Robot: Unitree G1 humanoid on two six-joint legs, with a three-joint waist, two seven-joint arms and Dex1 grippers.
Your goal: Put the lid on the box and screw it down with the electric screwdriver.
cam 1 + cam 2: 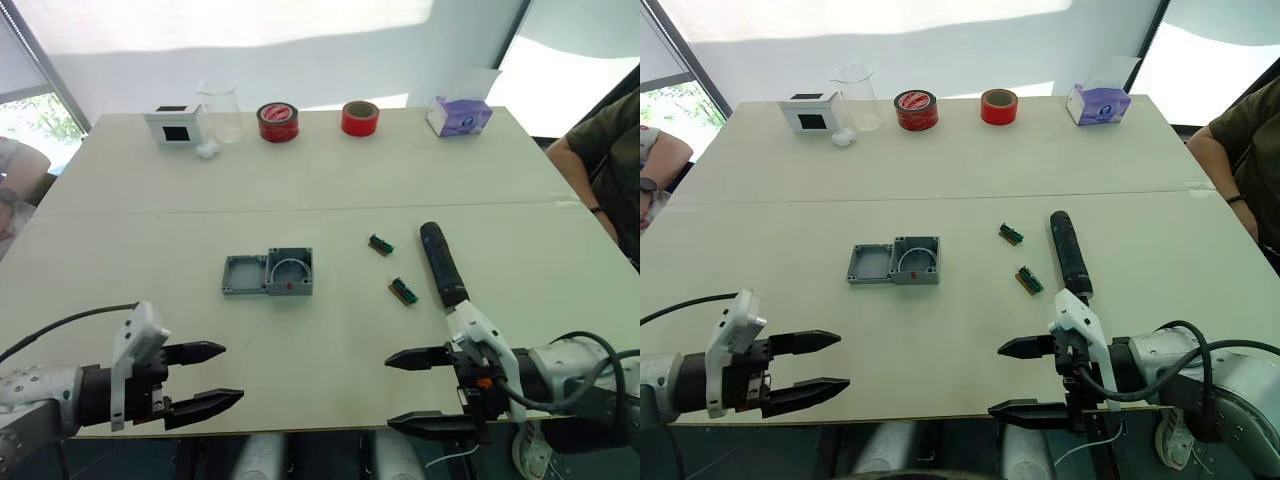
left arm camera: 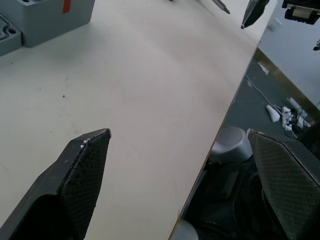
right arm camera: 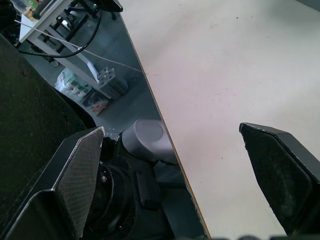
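The grey box (image 1: 290,270) stands open-topped near the table's middle, a small red mark on its front. The flat grey lid (image 1: 244,275) lies touching its left side. The black electric screwdriver (image 1: 442,264) lies on the table to the right, tip pointing toward me. My left gripper (image 1: 215,378) hovers open at the near left edge, well short of the lid. At the near right edge my right gripper (image 1: 412,390) is open too, just in front of the screwdriver's tip. Both hold nothing.
Two small green parts (image 1: 380,244) (image 1: 403,291) lie between box and screwdriver. Along the far edge stand a white box with black window (image 1: 175,125), a clear beaker (image 1: 220,108), two red tape rolls (image 1: 278,122) (image 1: 360,117) and a purple tissue box (image 1: 459,115). People sit at both sides.
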